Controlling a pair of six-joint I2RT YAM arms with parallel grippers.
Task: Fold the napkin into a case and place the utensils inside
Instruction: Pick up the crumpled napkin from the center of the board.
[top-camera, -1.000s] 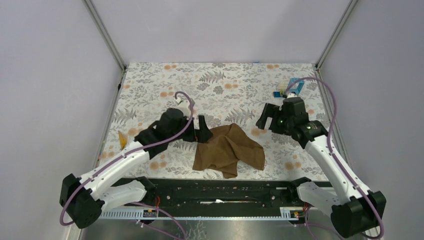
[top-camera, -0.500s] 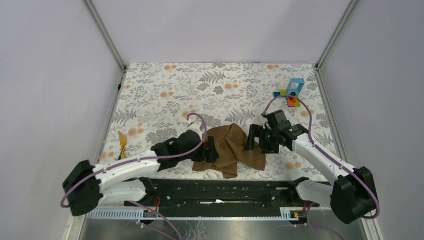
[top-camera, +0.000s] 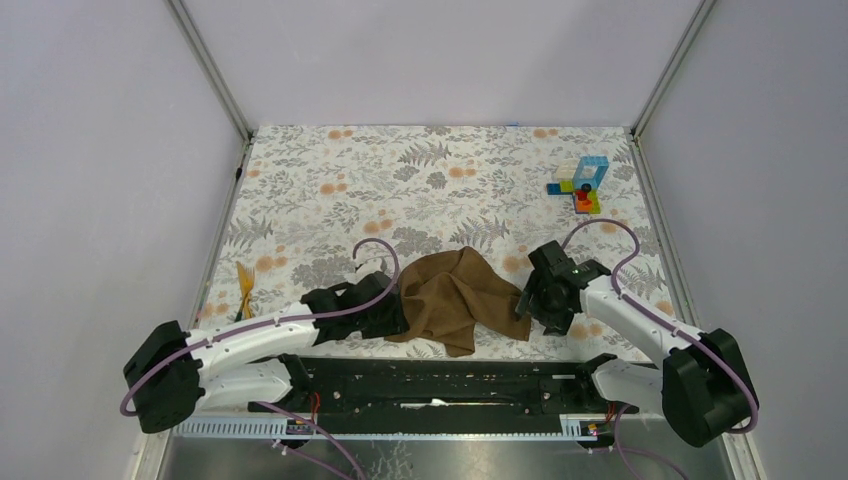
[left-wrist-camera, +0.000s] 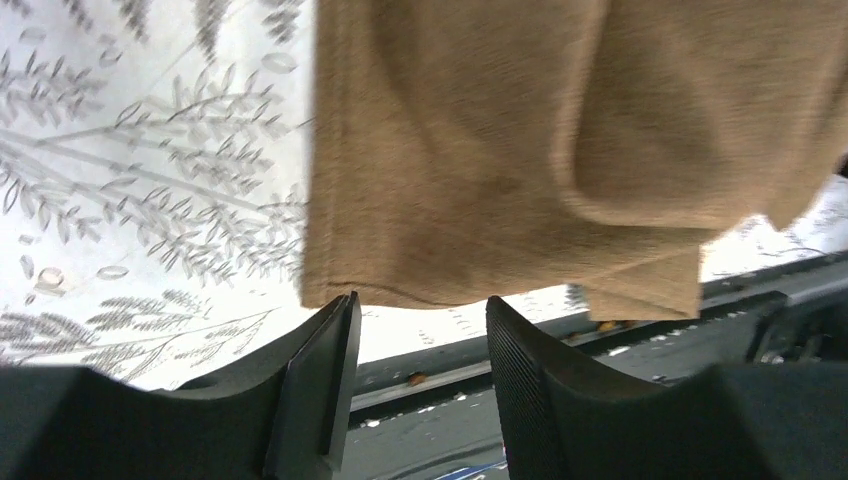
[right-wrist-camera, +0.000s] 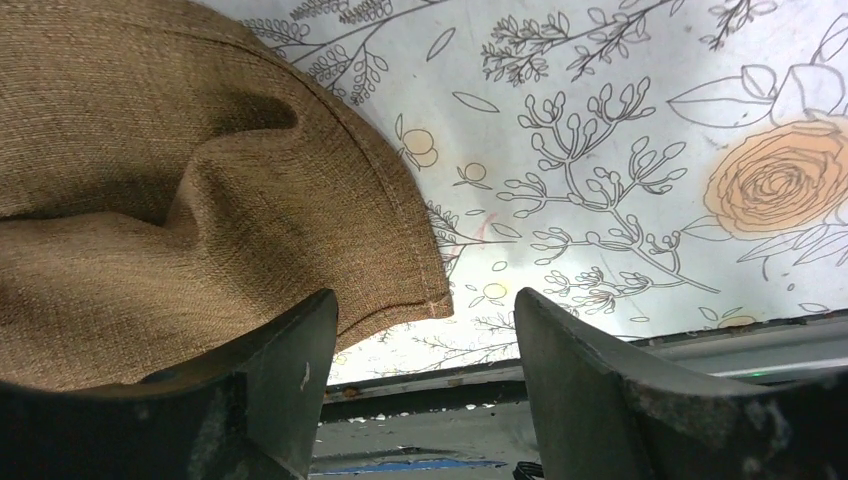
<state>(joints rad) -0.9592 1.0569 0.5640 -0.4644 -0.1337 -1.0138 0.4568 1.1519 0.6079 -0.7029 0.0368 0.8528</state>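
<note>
Both arms have dropped low and pulled back toward the near edge since a second ago, and their jaws have narrowed. Left gripper (top-camera: 396, 317) now sits at the 8 o'clock corner of the napkin (top-camera: 455, 293), right gripper (top-camera: 523, 305) at its 4 o'clock corner. Each wrist view shows jaws partly apart, the hem lying just at the fingertips with no cloth pinched between them. The crumpled napkin lies at the table's 6 o'clock, the utensils (top-camera: 244, 285) at 8 o'clock, toy blocks (top-camera: 582, 183) at 2 o'clock
</note>
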